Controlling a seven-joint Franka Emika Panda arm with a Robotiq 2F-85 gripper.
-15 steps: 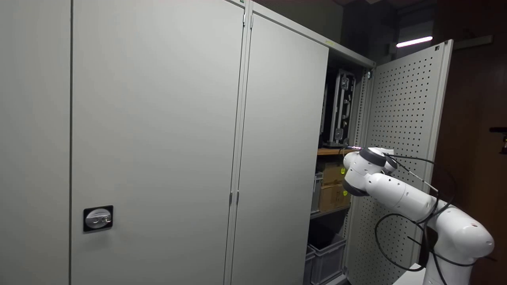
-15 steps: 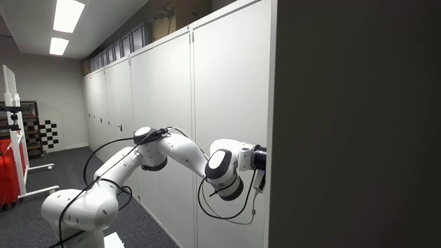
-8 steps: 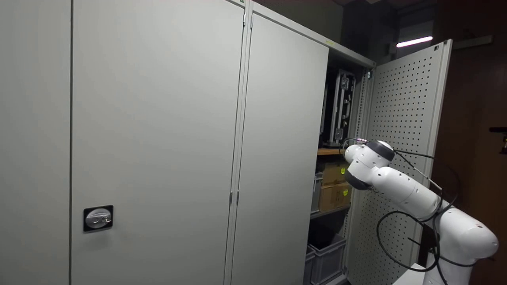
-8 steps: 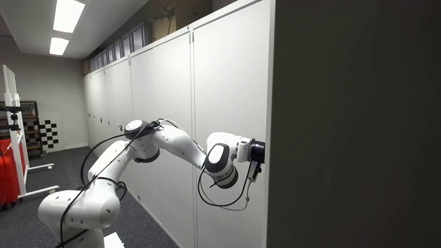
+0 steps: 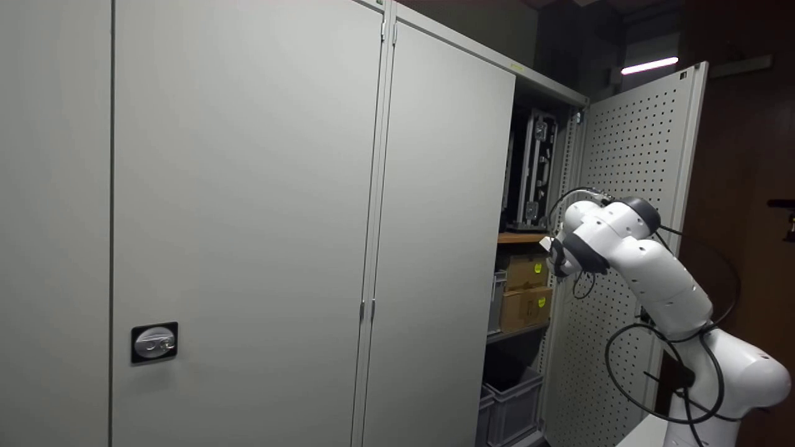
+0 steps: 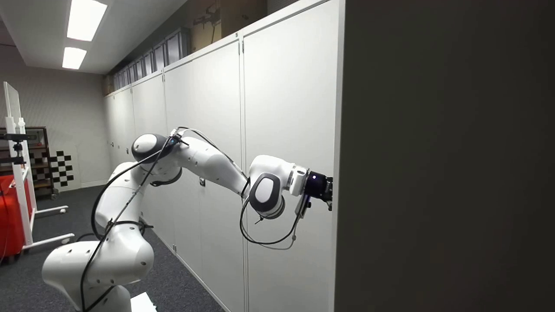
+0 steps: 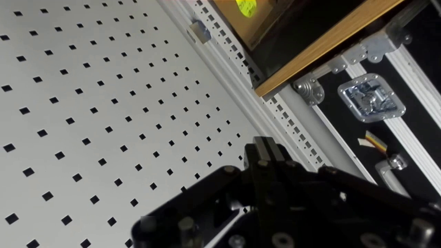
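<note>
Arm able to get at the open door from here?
Probably yes: the wrist view shows nothing between the shut gripper and the open door, though distance is hard to judge.

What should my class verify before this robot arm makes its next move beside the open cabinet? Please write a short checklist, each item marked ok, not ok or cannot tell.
1. The gripper is shut, with nothing between its jaws: ok.
2. The perforated cabinet door stands open: ok.
3. The gripper is clear of the door: cannot tell; they overlap in the wrist view, which does not settle the gap.
4. The black cable is kept close to the arm: not ok; it hangs in a loose loop.
5. The flight case stands upright on the wooden shelf: ok.
</note>
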